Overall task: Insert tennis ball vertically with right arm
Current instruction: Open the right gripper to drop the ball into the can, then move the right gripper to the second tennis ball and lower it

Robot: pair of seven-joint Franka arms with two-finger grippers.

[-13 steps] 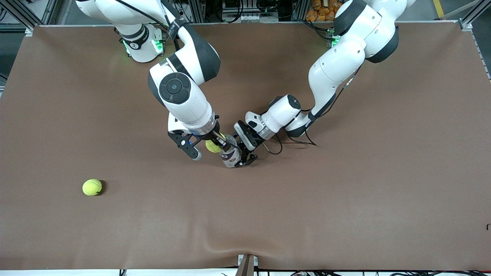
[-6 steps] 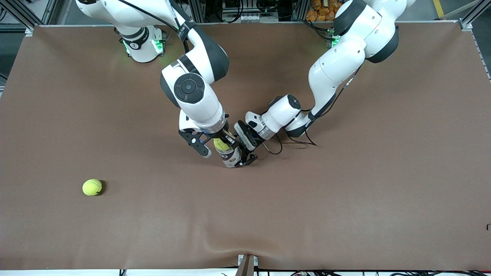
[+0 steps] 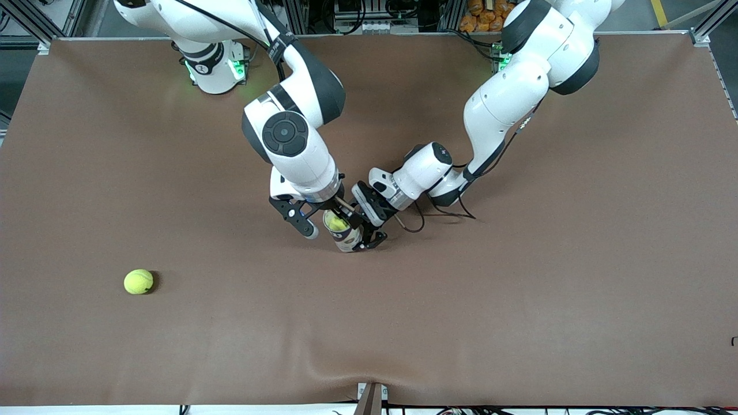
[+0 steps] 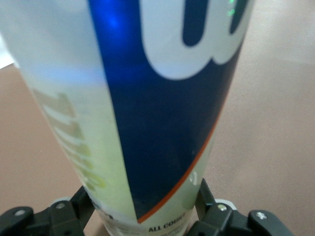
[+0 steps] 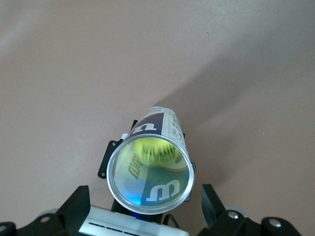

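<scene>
Front view: you have the right gripper [image 3: 330, 214] spread open over an upright can [image 3: 345, 232], a tennis ball [image 3: 335, 222] inside its mouth; the left gripper [image 3: 369, 232] clamps the can; a second ball [image 3: 138, 281] lies on the table [image 3: 519, 300] toward the right arm's end. Left wrist view: your fingers [image 4: 206, 201] grip the can [image 4: 147, 108]. Right wrist view: fingers [image 5: 212, 202] parted, ball [image 5: 152, 151] in the can [image 5: 162, 132].

The spread right gripper [image 5: 147, 206] hangs directly over an upright clear tennis-ball can [image 5: 150, 172], a yellow tennis ball [image 5: 152, 152] inside, on brown table [image 5: 74, 59].
</scene>
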